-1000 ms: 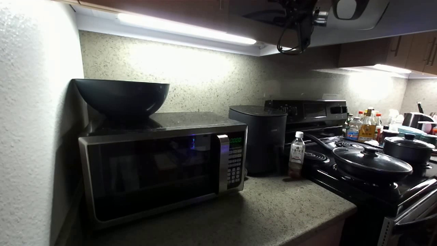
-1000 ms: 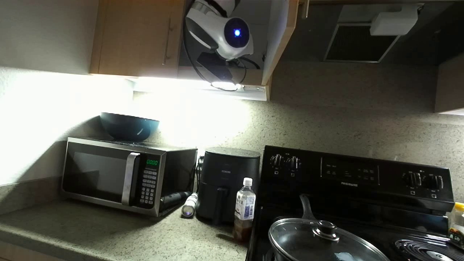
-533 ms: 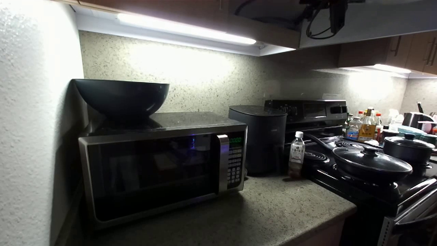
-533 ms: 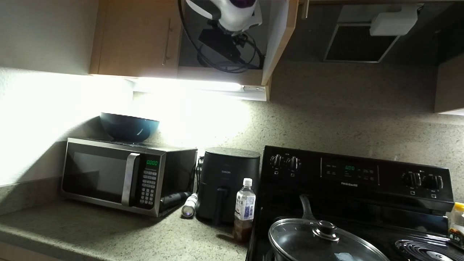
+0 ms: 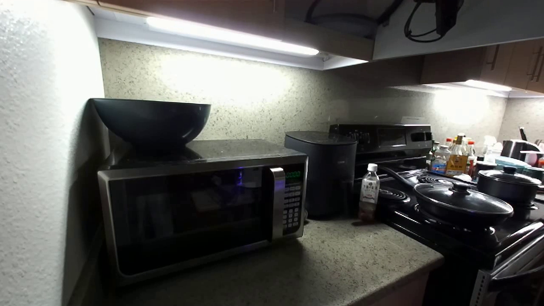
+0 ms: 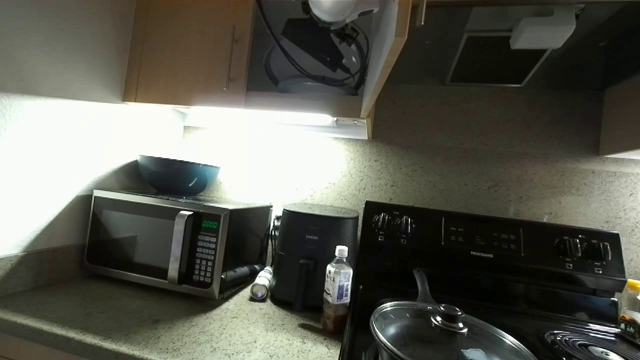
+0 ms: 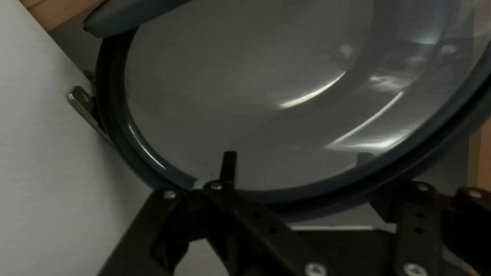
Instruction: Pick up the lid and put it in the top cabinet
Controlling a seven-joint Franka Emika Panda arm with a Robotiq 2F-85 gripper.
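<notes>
Below a bright lamp [image 5: 233, 36] we see a speckled wall [image 6: 360, 170] and surface [image 6: 165, 322]. We find the big round lid [image 7: 230, 88] inside the top cabinet [image 6: 305, 102], just ahead of the pincer [image 7: 297, 163], with no long side. The pincer's fingers [image 7: 229, 166] stand wide apart, with the lid's rim [image 7: 284, 197] across their gap; we can't tell if they touch it. We think backing straight off comes next. Only the wrist view shows the fingers; an exterior view adds the white arm [image 6: 334, 10] beside the swung-out door [image 6: 384, 50].

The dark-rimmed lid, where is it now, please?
The lid is in the top cabinet; in the wrist view, its left edge is beside a metal hinge.
</notes>
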